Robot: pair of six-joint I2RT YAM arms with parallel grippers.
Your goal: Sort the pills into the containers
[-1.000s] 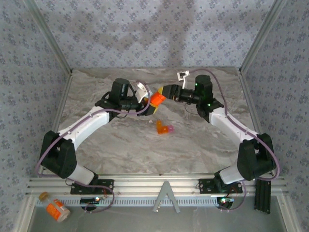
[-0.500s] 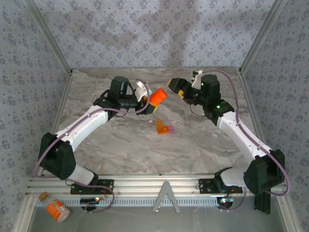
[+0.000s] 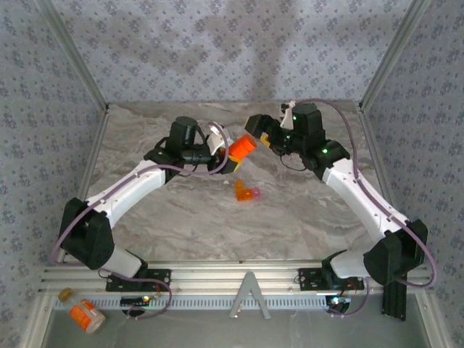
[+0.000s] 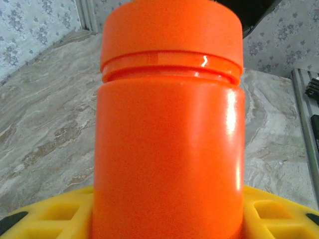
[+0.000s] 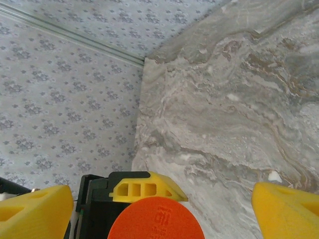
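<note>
My left fingers [image 4: 47, 215] clamp the bottle [image 4: 167, 149] low on its body, cap [image 5: 155, 220] on. My right fingers [image 5: 286, 209] stand wide apart, holding nothing, facing that cap. The box [image 3: 246, 193] lies on the table [image 3: 290, 217], nearer my bases.

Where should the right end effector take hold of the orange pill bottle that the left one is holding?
Probably by the cap, coming end-on along the axis of the pill bottle. The left end effector clamps the body, leaving the round cap free and facing the open right end effector.
</note>
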